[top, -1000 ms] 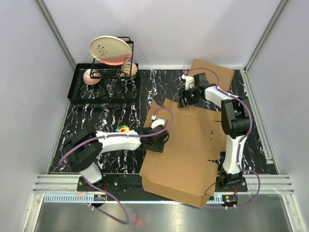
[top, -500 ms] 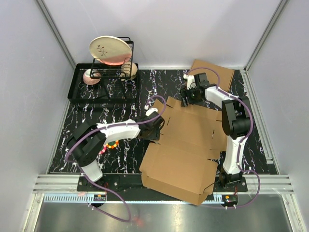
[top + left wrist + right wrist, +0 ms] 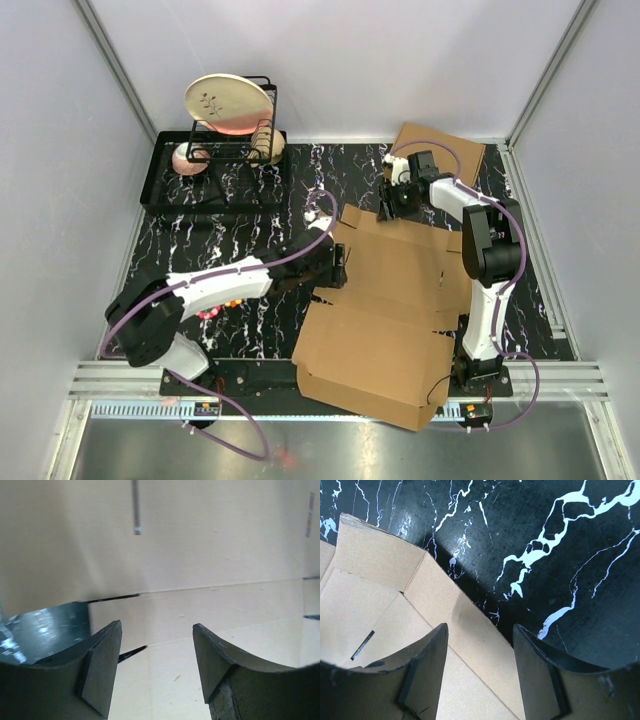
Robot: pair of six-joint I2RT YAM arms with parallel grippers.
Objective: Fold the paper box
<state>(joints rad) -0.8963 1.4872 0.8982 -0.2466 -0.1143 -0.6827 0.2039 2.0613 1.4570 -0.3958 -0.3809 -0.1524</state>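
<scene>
The paper box [image 3: 390,300] is a large brown cardboard sheet lying mostly flat at centre right, with its far and left flaps partly raised. My left gripper [image 3: 338,268] is open at the sheet's left edge. In the left wrist view the left gripper [image 3: 156,625] faces the cardboard [image 3: 210,555], which fills the view, with nothing between the jaws. My right gripper [image 3: 385,212] is open at the sheet's far-left corner. In the right wrist view the right gripper [image 3: 480,627] straddles the edge of the raised far flap [image 3: 455,612], without closing on it.
A flat piece of brown cardboard lies at the back right. A black dish rack [image 3: 215,185] with a round plate [image 3: 228,103] and a pink bowl [image 3: 188,160] stands at the back left. A small colourful object [image 3: 225,300] lies under my left arm.
My left gripper moved away from me along the sheet's left edge, then right, and the arm stretched out. The sheet's left flap shifted right. My right gripper moved slightly right.
</scene>
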